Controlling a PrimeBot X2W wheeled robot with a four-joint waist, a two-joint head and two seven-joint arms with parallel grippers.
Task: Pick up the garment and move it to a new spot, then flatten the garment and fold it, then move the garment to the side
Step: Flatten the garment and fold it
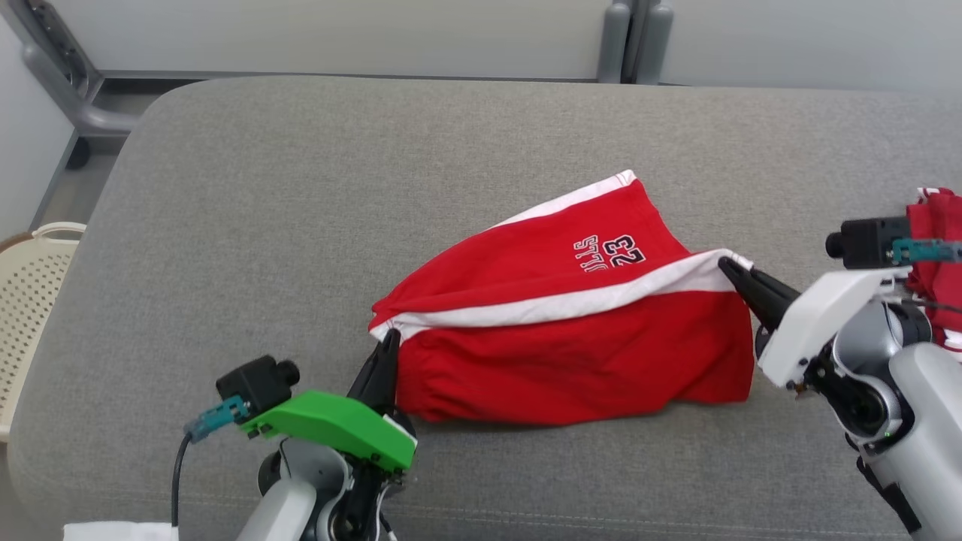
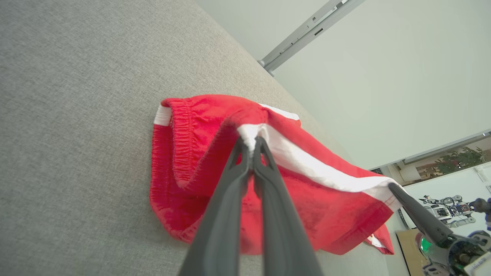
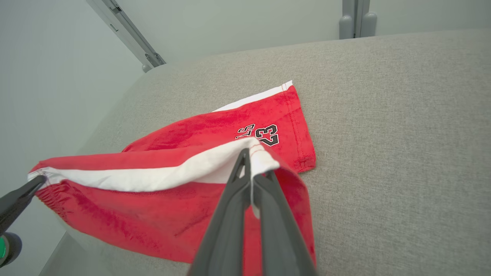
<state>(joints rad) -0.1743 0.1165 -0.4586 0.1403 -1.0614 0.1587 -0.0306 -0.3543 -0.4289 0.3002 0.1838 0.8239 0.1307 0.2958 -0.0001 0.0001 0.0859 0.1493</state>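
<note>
Red jersey shorts with white side stripes (image 1: 556, 361) hang half-lifted over the grey fabric bench (image 1: 301, 188), the left gripper (image 1: 390, 342) clamped on one stripe's waistband end and the right gripper (image 1: 727, 264) on its hem end. Both bites look thin to me, so stretching the shorts apart could slip a corner free.

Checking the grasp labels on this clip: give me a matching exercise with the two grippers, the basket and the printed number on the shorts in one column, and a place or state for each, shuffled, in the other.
Things
1. left gripper
2. right gripper
3. basket
4. printed number

Places or states
A. cream, beside the grey cushion, at the head view's left edge
B. shut on the hem end of the white stripe of the red shorts
C. on the far leg, which rests on the grey cushion
D. shut on the waistband end of the white stripe

Pairs: 1-D, 2-B, 3-A, 4-C
</note>
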